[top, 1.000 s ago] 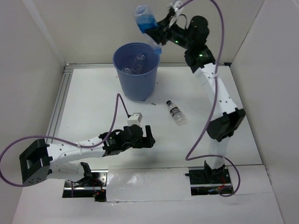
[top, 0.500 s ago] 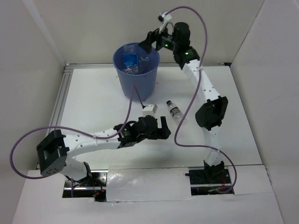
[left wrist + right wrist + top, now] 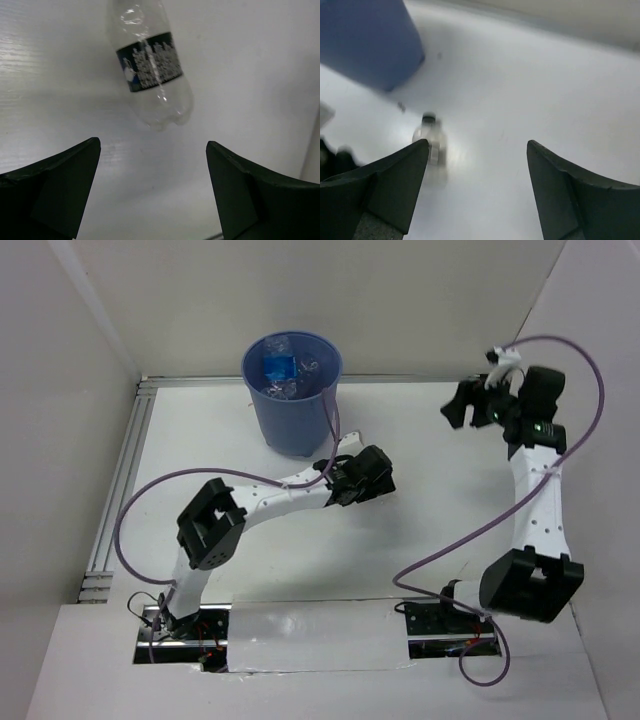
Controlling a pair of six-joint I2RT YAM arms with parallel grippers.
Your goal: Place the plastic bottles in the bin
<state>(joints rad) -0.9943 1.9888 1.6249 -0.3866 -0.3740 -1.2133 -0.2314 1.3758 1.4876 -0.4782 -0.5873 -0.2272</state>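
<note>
Left gripper (image 3: 152,150), jaws wide apart, hovers just short of a clear bottle (image 3: 152,70) lying near the table's (image 3: 200,440) middle, near the bin (image 3: 295,430) (other bottles (image 3: 283,370) lie inside). It should probably straddle the label squarely before closing. Right gripper (image 3: 477,150) hangs parted, empty.

Right hand (image 3: 458,408): it had held the blue-liquid bottle (image 3: 277,368) above the bin (image 3: 300,430) and let it go. The bottle dropped inside. The arm then swung clear of the rim to the far right of the bench (image 3: 440,530), fingers parted and empty.

Left hand (image 3: 378,478): it travelled from the near left toward the middle and ended over the clear bottle (image 3: 152,75) (covered by it in the top view). The wrist view put the bottle just ahead of the fingertips, ungripped.
</note>
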